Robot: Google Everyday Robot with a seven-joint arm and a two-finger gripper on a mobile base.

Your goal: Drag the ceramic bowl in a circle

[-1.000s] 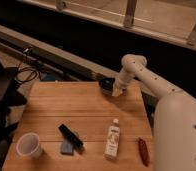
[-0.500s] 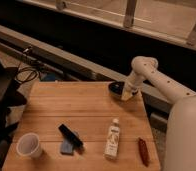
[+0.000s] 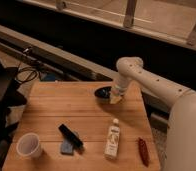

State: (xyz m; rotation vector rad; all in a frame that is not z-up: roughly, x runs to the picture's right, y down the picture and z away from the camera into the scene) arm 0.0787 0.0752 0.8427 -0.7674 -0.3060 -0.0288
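The ceramic bowl (image 3: 103, 93) is small, black and round and is held above the wooden table (image 3: 66, 105) near its far right edge. My gripper (image 3: 115, 96) reaches down from the white arm (image 3: 141, 77) and sits right at the bowl's right rim, holding it. The gripper's tip is in plain view below its own wrist.
A white plastic cup (image 3: 30, 145) stands at the front left. A black bar (image 3: 71, 135) lies over a blue block (image 3: 67, 147) at front centre. A white bottle (image 3: 112, 137) and a reddish-brown object (image 3: 143, 150) lie front right. Cables (image 3: 25, 75) lie left of the table.
The bowl and gripper first moved right along the far edge, then came back left and nearer the front. The other objects have not moved.
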